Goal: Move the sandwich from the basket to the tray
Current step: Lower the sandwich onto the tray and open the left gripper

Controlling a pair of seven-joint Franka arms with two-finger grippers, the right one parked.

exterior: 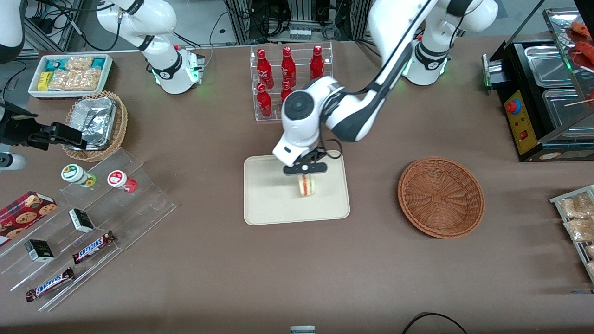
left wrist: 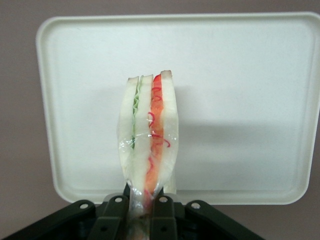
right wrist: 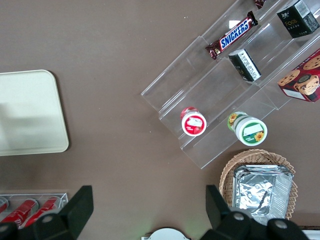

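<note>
Brown worktop [exterior: 209, 260], items sitting straight on it.
I see the tray [exterior: 269, 204] mid-worktop under my gripper [exterior: 306, 175], the basket [exterior: 441, 197] toward the working arm's end, a bottle rack [exterior: 291, 81] farther from the front camera, and clear tiered shelves [exterior: 88, 227], a tan foil basket [exterior: 97, 125] and a white snack bin [exterior: 69, 74] toward the parked arm's end.

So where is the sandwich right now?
The hand grips the sandwich over the tray, with the empty basket toward the working arm's end.
</note>
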